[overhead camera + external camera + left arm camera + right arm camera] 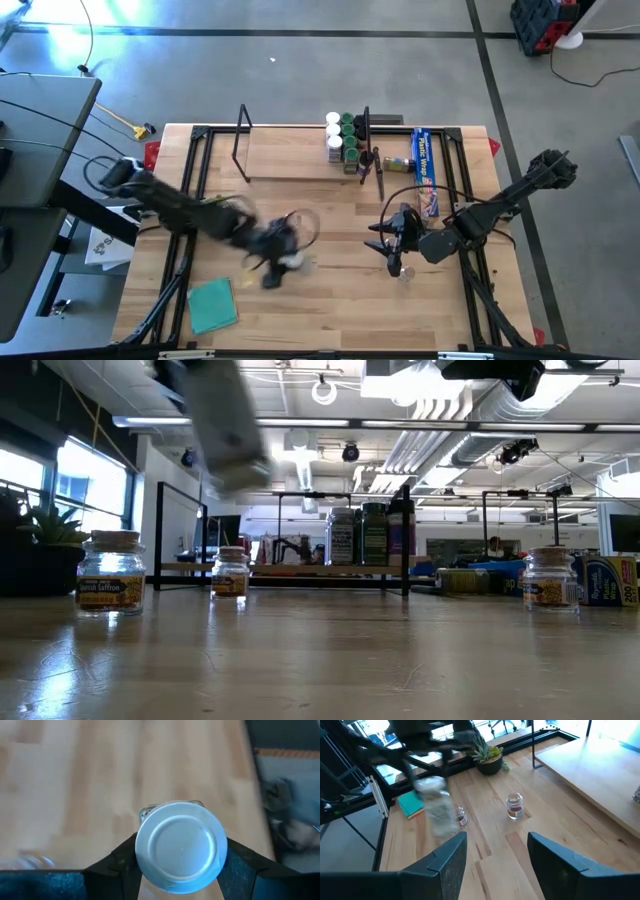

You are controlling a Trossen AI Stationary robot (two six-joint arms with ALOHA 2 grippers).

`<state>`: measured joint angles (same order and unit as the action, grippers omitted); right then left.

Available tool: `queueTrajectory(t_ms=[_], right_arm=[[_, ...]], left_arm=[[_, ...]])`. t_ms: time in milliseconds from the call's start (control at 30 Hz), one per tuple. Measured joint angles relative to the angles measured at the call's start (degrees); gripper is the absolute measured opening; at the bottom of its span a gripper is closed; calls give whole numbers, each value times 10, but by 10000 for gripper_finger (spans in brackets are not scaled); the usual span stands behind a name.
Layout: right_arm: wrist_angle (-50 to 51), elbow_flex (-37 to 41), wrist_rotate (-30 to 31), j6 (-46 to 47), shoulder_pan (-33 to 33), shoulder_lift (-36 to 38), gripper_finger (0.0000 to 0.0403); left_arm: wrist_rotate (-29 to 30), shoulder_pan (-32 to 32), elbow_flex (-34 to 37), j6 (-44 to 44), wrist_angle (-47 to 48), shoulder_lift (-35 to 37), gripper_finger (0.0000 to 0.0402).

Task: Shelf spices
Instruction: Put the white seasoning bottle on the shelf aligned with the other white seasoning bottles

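Note:
The shelf (295, 152) is a light board with black wire frames at its ends. Several spice jars (342, 135) stand at its right end. My left gripper (272, 250) hovers over the table's near left part, shut on a clear jar with a white lid (181, 847). The low view shows that jar (225, 420) blurred and high above the tabletop. My right gripper (495, 855) hangs open and empty over the right half. Loose jars (514, 806), (461, 816) stand upright on the table, and another (405, 272) stands just below my right gripper. My left gripper pinches the jar between its two fingers (120, 865), on opposite sides of the body just below the white lid (150, 870). The fingers come slanting down from the table's left. The jar is lifted clear of the table and tilted (437, 812).
A long blue wrap box (425, 170) lies right of the shelf. A teal flat pad (212, 305) lies at the near left, and a green plant in a dark pot (487, 755) stands beyond the left arm. Bare wood lies between the two arms.

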<state>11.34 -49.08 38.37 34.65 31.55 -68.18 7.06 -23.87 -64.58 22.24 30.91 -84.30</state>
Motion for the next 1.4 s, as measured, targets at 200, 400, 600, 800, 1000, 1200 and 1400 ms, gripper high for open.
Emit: queueTrajectory(t_ms=[200, 400, 600, 800, 1000, 1200, 1400], right_arm=[[24, 0, -3, 32, 13, 0, 204], [76, 0, -8, 113, 33, 0, 204], [97, 10, -9, 144, 32, -13, 204], [99, 30, -60, 129, -7, -69, 204], [102, 31, -98, 51, -75, -125, 204], [79, 31, -144, 4, -146, -180, 201], [-2, 31, -157, 28, -173, -242, 175]], left_arm=[[-58, 132, -99, -109, -8, -140, 187], [-67, 184, -242, -199, 68, -263, 187], [-68, 190, -295, -322, 110, -306, 255], [-62, 190, -295, -363, 115, -302, 280], [-44, 183, -296, -321, 154, -277, 282], [-35, 162, -247, -220, 172, -274, 282], [21, 152, -134, -150, -25, -275, 272]])
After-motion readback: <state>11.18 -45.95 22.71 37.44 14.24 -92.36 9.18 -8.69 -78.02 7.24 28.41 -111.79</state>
